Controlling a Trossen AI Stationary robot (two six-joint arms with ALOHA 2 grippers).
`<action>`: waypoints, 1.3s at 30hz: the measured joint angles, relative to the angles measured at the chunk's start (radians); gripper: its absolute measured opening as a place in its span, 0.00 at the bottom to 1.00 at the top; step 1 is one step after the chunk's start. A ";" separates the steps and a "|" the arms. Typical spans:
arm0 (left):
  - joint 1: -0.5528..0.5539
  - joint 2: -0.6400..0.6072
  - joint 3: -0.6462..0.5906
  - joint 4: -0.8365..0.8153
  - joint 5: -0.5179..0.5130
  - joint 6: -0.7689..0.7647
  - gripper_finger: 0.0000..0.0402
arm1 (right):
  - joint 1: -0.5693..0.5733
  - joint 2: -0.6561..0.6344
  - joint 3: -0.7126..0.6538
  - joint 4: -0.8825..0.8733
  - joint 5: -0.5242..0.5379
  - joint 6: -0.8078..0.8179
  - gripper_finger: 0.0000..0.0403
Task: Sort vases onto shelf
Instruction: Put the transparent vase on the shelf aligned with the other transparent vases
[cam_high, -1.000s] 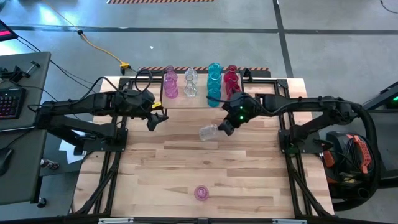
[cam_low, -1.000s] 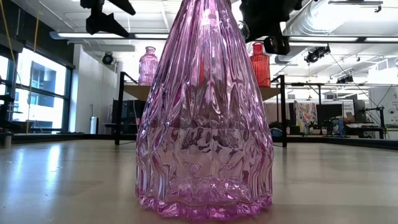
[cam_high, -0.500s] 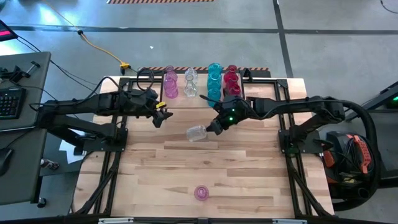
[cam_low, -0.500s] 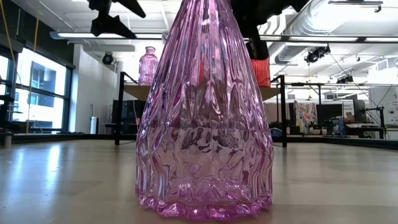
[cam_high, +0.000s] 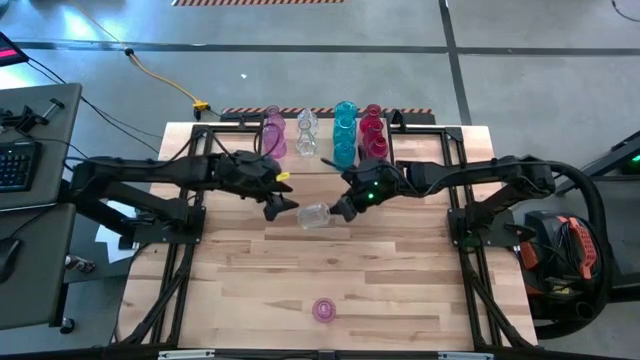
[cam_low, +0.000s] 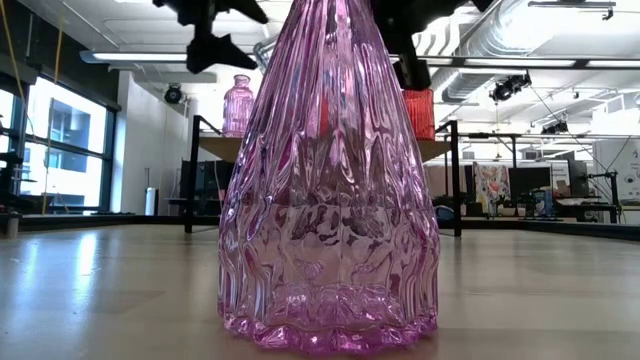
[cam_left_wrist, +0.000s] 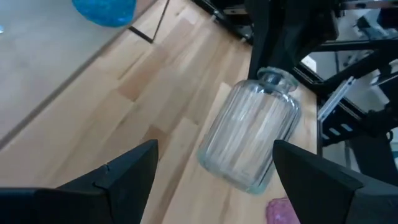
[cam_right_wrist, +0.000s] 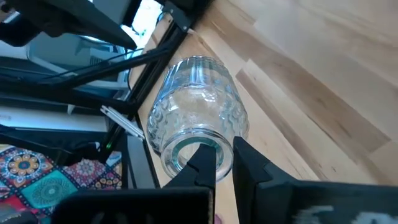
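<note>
My right gripper (cam_high: 338, 209) is shut on a clear ribbed vase (cam_high: 315, 214) and holds it in the air over the middle of the table. My left gripper (cam_high: 285, 205) stands open just left of the vase's base; in the left wrist view its fingers flank the vase body (cam_left_wrist: 249, 143) without touching it. A pink vase (cam_high: 323, 309) stands on its base near the table's front edge and fills the low view (cam_low: 328, 200). On the shelf (cam_high: 320, 163) at the back stand pink (cam_high: 272, 135), clear (cam_high: 306, 133), teal (cam_high: 345, 133) and red vases (cam_high: 373, 130). My right gripper holds the clear vase by the rim of its mouth (cam_right_wrist: 219, 148). One finger (cam_right_wrist: 202, 167) seems to sit in the mouth and the other (cam_right_wrist: 249, 163) outside the neck, with the glass wall pinched between them. The fingers come from the table's right, slanting down. The vase lies nearly level, base toward the left, lifted clear.
The shelf stands on thin black legs (cam_low: 190, 175) at the table's far edge. The black arm frames (cam_high: 180, 250) run along both sides of the table. Bare wood lies between the held vase and the pink vase near the front.
My right gripper has carried the clear vase a little toward the table's left, still shut on its mouth. My left gripper has moved toward the table's right and slightly nearer and lower, up to the vase's base, staying open.
</note>
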 joint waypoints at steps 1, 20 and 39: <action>-0.003 0.008 0.000 0.009 0.000 -0.007 0.77 | 0.000 0.000 0.000 -0.008 -0.002 0.000 0.01; -0.021 0.109 0.001 0.033 0.114 -0.240 0.77 | 0.049 0.031 0.000 -0.091 -0.023 -0.007 0.00; -0.102 0.116 0.001 0.206 0.182 0.219 0.77 | 0.127 0.086 0.000 0.035 -0.033 0.167 0.00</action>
